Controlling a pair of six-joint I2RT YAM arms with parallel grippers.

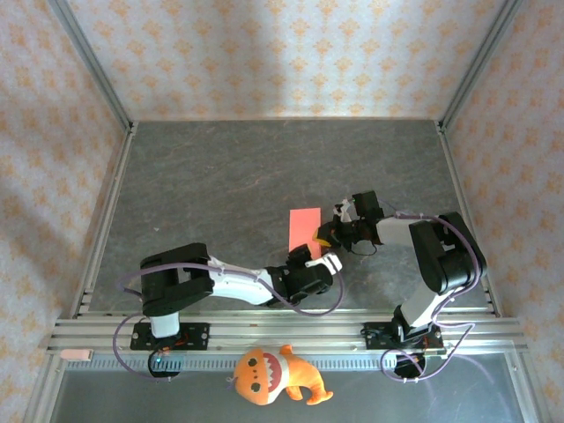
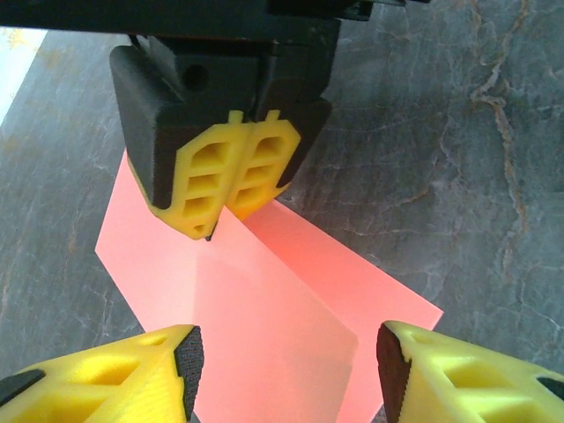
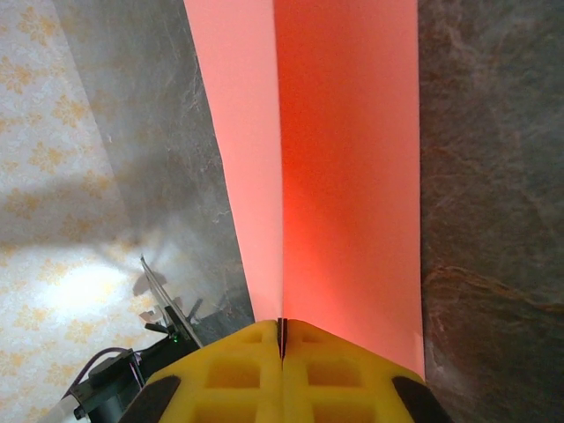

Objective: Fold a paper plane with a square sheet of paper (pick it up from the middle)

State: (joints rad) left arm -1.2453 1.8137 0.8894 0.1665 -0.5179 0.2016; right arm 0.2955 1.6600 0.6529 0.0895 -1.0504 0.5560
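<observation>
**A:** What is closest to the arm bases on your feed?

**B:** From above I see an orange plush toy lying on the near ledge, in front of the rail that carries both arms. It is well apart from the work.

**A:** And the left arm?

**B:** It stretches to the right, low over the near part of the worktop. My left gripper sits at the near end of the sheet of paper. On its wrist camera the two yellow fingers stand well apart with the sheet's near corner between them. I cannot tell whether either pad touches it.

**A:** Where exactly is the sheet?

**B:** It lies about mid-worktop, red-pink on the dark grey surface, just beyond that gripper. It is folded along a centre crease. The free edge of the upper layer stands up above the layer beneath.

**A:** And the right gripper?

**B:** My right gripper comes in from the right and faces the left wrist camera across the sheet. Its yellow fingers are pressed together, pinching the upper layer at the corner of its free edge. On its own camera the free edge runs straight away from the closed tips.

**A:** What is beyond that?

**B:** The marbled worktop runs on to walls papered in an orange pattern.
</observation>
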